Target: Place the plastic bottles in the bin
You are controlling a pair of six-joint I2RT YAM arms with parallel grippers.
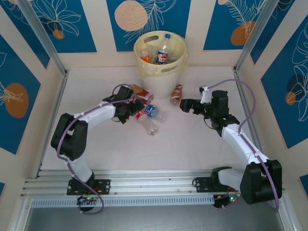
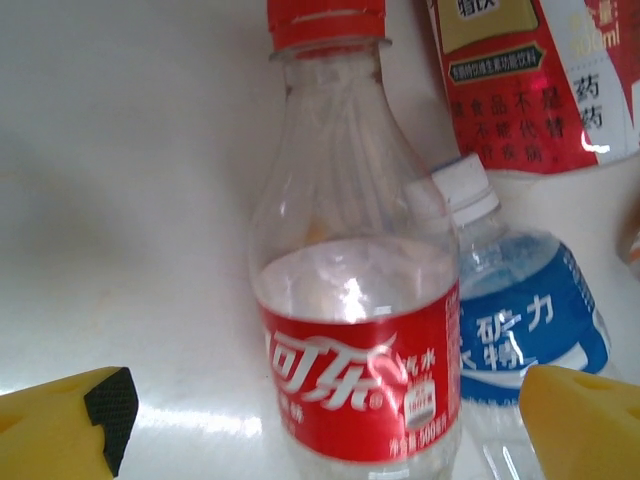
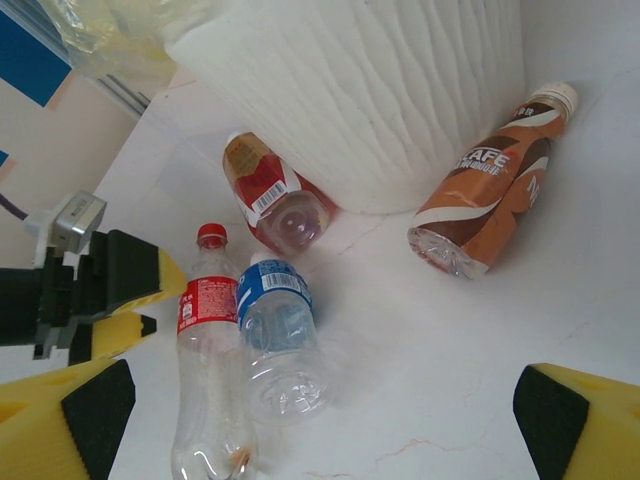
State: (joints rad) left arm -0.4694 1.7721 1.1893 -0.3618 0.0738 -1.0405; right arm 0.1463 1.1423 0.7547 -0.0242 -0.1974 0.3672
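A clear cola bottle with a red label and red cap (image 2: 355, 300) lies on the white table, between the open fingers of my left gripper (image 2: 335, 420); neither pad touches it. Against its side lies a blue-label bottle (image 2: 525, 330) with a white cap. From above, the left gripper (image 1: 131, 108) sits at the cola bottle (image 1: 142, 116). A red-label bottle (image 1: 143, 93) and an orange-brown bottle (image 1: 177, 93) lie by the pale yellow bin (image 1: 161, 73), which holds several bottles (image 1: 162, 57). My right gripper (image 1: 186, 106) stands open and empty, right of the pile.
The right wrist view takes in the bin's ribbed wall (image 3: 360, 90), the orange-brown bottle (image 3: 495, 185), the cola bottle (image 3: 208, 350), the blue-label bottle (image 3: 275, 335) and the left gripper's yellow fingers (image 3: 150, 285). Blue-patterned walls close in the table on three sides.
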